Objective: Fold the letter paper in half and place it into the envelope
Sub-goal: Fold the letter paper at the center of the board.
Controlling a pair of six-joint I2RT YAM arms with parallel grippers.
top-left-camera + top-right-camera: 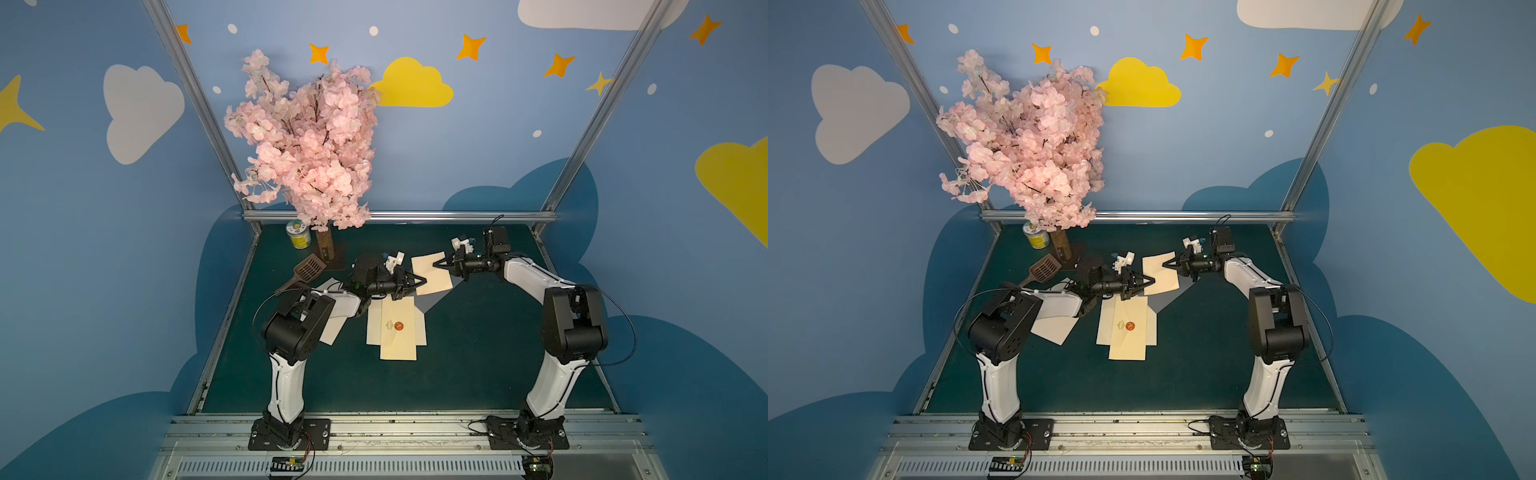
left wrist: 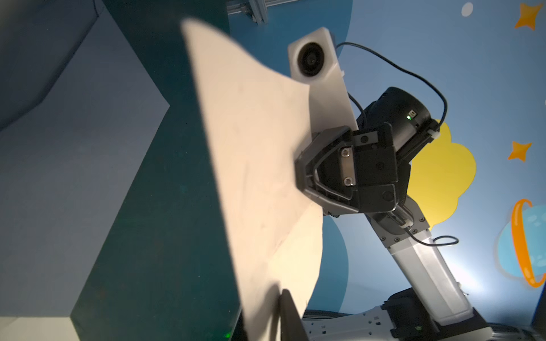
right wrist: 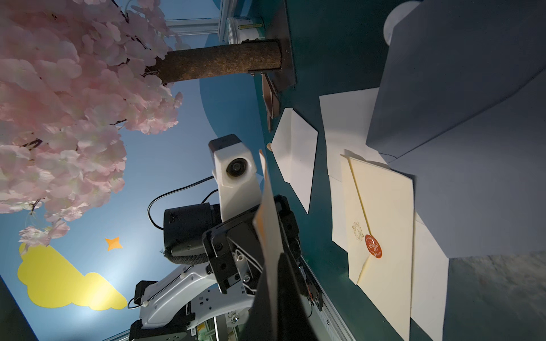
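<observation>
Two grippers are pinching the paper (image 1: 441,283), holding it up off the table (image 1: 478,353): left gripper (image 1: 423,281) nearly closed and right gripper (image 1: 434,264) squeezed tight. The envelope (image 1: 398,336) is lying flat close by.

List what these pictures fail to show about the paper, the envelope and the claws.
- Whether the letter paper is folded: too small in both top views; the left wrist view shows one face.
- Grip of the left claw: cut off by the frame edge in the left wrist view.
- Far end of the envelope: under the left arm in both top views.
- Label on the can: too small to read.
</observation>
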